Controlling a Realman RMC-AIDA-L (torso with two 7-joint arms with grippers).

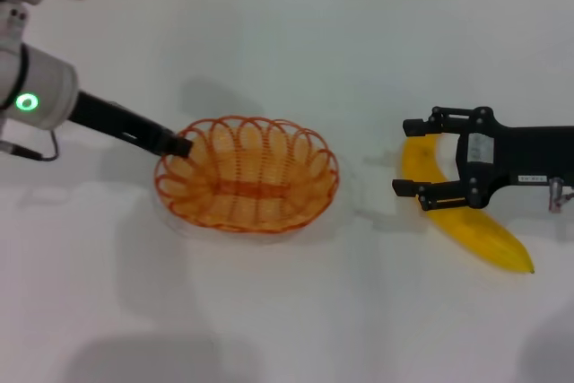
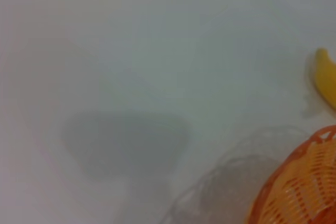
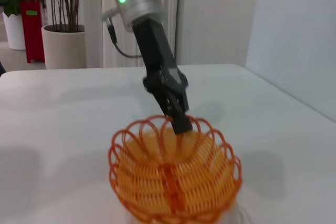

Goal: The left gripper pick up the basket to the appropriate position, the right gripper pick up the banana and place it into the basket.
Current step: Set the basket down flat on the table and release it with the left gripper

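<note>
Left gripper jaws gripped the basket rim; right gripper jaws wide high above the banana, not yet lifted.

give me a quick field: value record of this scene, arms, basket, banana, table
left gripper: at the basket's left rim, fingers on the wire loops
right gripper: open, over the banana, both fingers above it
basket: orange wire, empty, appears slightly raised above the table
banana: yellow, lying on the table to the basket's right, not lifted
table: white
</note>
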